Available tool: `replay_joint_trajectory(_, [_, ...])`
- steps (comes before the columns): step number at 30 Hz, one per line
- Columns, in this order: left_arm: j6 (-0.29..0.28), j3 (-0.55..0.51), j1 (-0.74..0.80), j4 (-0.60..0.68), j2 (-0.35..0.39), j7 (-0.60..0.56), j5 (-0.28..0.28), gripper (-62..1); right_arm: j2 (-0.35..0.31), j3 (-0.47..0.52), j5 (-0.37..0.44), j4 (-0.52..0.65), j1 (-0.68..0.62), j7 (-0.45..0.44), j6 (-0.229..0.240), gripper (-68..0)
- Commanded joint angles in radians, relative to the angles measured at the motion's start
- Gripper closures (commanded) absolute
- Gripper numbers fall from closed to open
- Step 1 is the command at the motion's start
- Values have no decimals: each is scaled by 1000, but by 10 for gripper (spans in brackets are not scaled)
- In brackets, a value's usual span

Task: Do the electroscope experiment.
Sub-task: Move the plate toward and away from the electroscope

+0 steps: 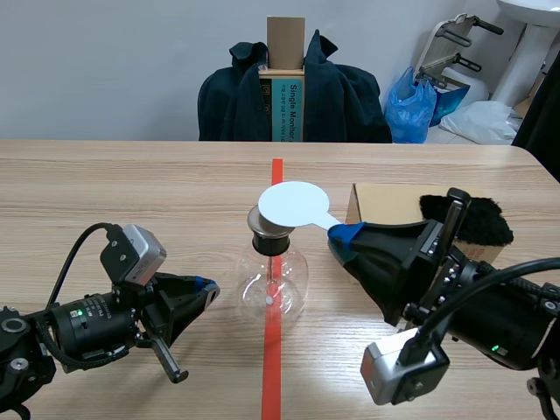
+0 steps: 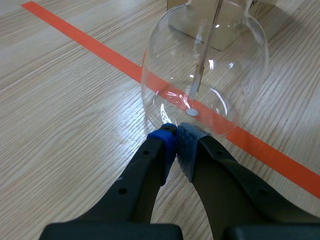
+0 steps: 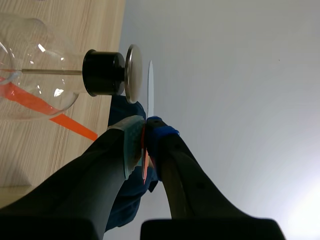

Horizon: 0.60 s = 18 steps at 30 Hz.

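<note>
The electroscope (image 1: 274, 273) is a round glass flask with a black stopper and a metal top plate, standing on the red tape line at mid table. Its rod and leaf (image 2: 196, 85) hang inside the glass. My right gripper (image 1: 346, 236) is shut on the handle of a thin white disc (image 1: 293, 204), holding the disc just above the metal plate (image 3: 133, 73) with a narrow gap showing. The disc (image 3: 150, 85) appears edge-on in the right wrist view. My left gripper (image 1: 206, 287) is shut on nothing, its tips (image 2: 176, 137) right by the flask's lower wall.
A cardboard box (image 1: 394, 206) with a black furry cloth (image 1: 477, 219) on it stands behind my right arm. Across the table is a chair draped with a dark jacket (image 1: 293, 92), with an upright box (image 1: 285, 79) on it.
</note>
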<state>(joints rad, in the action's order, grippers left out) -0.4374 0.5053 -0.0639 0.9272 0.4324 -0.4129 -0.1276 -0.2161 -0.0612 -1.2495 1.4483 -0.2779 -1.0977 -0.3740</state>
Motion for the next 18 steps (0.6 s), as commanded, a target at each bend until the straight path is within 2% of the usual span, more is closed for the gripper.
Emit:
replay_joint_trajectory(1, [2, -10, -3, 23, -5, -14, -9, -27, -5, 0, 15, 20, 9, -12, -7, -7])
replay_joint_trajectory(18, [2, -10, -3, 23, -5, -14, -9, -27, -5, 0, 14, 20, 9, -57, -3, -7])
